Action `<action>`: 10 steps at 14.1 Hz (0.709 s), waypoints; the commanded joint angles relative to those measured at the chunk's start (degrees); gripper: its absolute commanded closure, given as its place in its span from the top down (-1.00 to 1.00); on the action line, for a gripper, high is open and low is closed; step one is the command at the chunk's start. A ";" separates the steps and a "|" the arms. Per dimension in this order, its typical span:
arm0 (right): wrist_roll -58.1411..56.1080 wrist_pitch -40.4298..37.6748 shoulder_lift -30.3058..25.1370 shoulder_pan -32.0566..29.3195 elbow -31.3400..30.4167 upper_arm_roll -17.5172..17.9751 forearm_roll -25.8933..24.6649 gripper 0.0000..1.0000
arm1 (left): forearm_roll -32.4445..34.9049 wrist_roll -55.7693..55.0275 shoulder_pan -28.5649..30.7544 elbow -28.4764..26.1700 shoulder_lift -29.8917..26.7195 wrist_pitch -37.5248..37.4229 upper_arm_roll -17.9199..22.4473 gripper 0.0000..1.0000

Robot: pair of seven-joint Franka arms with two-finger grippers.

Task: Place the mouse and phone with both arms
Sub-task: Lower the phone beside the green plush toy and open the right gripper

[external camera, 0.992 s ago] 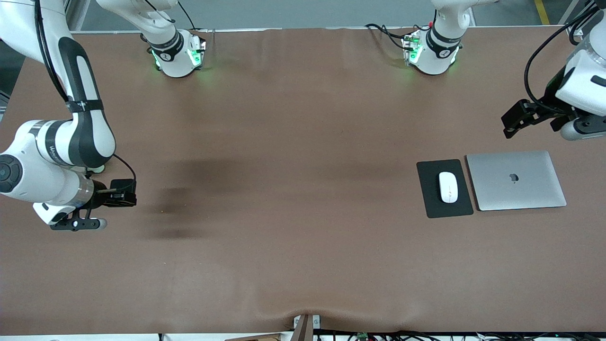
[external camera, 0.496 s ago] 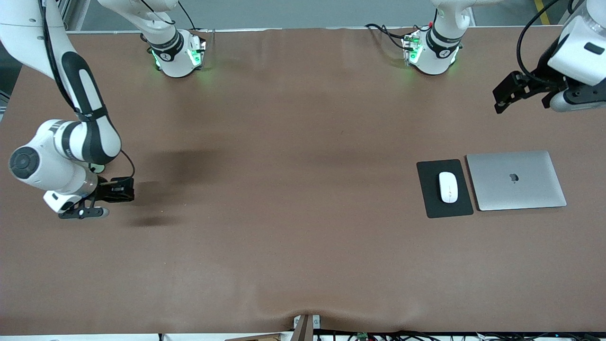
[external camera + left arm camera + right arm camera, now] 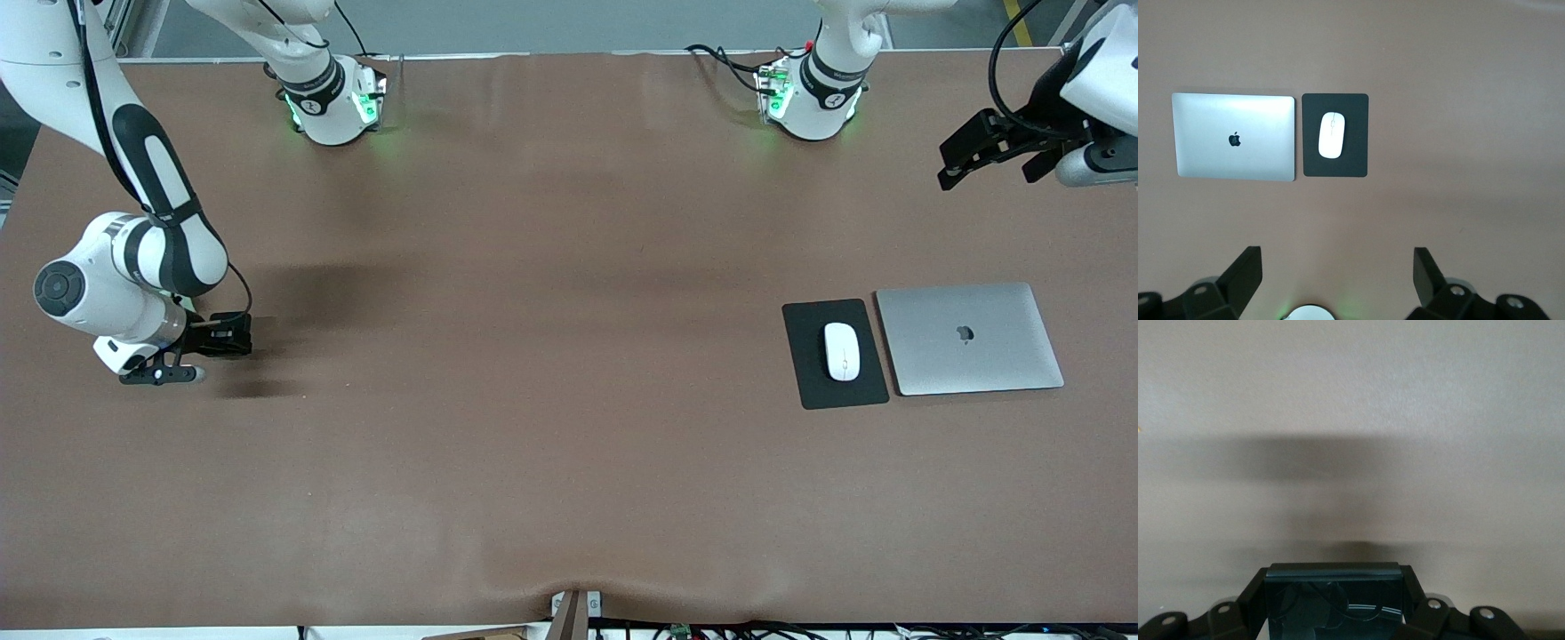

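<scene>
Right gripper [image 3: 233, 335]: phone [image 3: 1332, 600] is being pinched, low over the table [image 3: 533, 444], right arm's end.
Left gripper [image 3: 1338, 280]: fingers spread, being held high over left arm's end.
Mouse [image 3: 842, 351]: is lying on black mat [image 3: 813, 378], beside laptop [image 3: 969, 339].

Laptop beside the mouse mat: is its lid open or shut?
Shut. The laptop lies flat on the table, silver lid up with its logo showing; no screen or keyboard shows in the front or left wrist view.

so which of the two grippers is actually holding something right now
The right gripper, low over the table at the right arm's end, is shut on the phone. The left gripper is open and empty, up above the laptop's end.
</scene>
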 commanded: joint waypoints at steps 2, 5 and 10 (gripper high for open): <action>-0.15 6.03 -1.90 -2.64 -5.50 1.20 -0.74 -1.00 | -1.18 3.98 -0.74 -2.40 -2.18 -0.06 3.38 1.00; -0.15 7.80 0.03 -2.90 -5.50 1.20 -0.74 -0.98 | -1.00 4.07 -0.38 -2.31 -2.36 0.38 3.20 1.00; -0.06 7.72 1.44 -3.60 -5.50 1.20 -0.74 1.00 | -0.30 4.24 -0.39 -1.44 -1.49 -0.06 2.76 1.00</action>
